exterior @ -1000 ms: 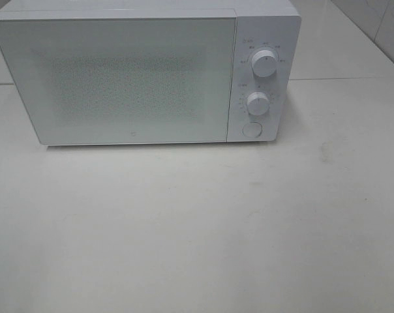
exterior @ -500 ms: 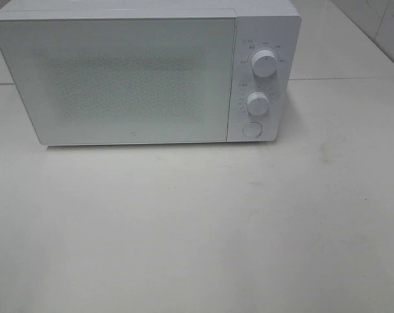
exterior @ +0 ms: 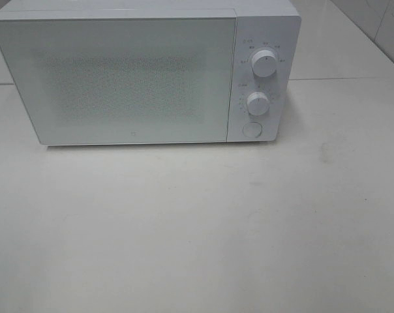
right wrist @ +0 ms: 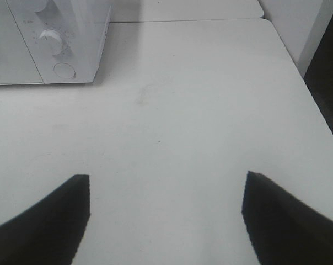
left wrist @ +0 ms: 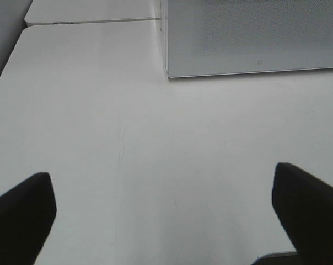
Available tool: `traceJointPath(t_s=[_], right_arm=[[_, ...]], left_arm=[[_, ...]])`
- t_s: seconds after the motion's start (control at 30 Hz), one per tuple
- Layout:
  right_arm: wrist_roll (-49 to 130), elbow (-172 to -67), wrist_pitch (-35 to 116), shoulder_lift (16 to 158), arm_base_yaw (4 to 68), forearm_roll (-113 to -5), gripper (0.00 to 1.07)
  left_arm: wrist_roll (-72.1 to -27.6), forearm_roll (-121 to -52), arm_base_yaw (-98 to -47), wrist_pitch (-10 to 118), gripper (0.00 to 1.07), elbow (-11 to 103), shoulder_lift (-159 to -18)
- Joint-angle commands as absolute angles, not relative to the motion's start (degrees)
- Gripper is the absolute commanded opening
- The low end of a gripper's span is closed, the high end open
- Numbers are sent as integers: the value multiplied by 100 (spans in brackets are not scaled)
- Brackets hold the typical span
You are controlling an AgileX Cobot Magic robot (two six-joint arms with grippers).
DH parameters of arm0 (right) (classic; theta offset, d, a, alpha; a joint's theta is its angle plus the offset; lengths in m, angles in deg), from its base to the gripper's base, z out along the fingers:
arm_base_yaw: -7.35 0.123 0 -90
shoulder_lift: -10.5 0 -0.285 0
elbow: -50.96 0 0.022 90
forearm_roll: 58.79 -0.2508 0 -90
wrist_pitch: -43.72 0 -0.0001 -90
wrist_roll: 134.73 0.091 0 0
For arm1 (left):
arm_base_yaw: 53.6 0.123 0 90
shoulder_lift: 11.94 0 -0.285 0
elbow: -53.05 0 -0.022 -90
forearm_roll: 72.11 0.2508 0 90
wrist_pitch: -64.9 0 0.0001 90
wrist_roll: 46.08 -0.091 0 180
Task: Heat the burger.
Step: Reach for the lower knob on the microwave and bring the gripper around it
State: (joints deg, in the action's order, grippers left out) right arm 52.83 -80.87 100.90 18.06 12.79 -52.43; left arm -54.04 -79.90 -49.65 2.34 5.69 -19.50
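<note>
The burger is out of view in every frame. A white microwave (exterior: 145, 72) stands at the back of the white table (exterior: 197, 222) with its door shut; it also shows in the left wrist view (left wrist: 249, 36) and the right wrist view (right wrist: 45, 44). Its panel has two knobs (exterior: 265, 65) and a round button (exterior: 252, 129). My left gripper (left wrist: 164, 221) is open and empty over bare table in front of the microwave's left corner. My right gripper (right wrist: 164, 215) is open and empty over the table to the microwave's right. Neither gripper shows in the exterior high view.
The table's right edge (right wrist: 315, 105) drops off near the right gripper. A seam (left wrist: 95, 21) between table tops runs behind the microwave. A grey wall lies beyond the table's left edge (left wrist: 6, 61).
</note>
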Motion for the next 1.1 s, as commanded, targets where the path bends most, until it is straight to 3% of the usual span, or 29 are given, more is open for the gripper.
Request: traceJointPath(t_s=[0.03,0.4,1.1], right_arm=[[5254,-8076,10079,1628,1262,-5231,75],[5243,-8299,9695,2138,1262,-5203,75],[5243,-8299,6939,4791,1279,-5203,75]], left_arm=[[-5358,-8013,-4936,325,100,557,-1807],[-5358,-8013,-4936,325,100,557,-1807],[-5358,-8013,-4936,325,100,557,-1807]])
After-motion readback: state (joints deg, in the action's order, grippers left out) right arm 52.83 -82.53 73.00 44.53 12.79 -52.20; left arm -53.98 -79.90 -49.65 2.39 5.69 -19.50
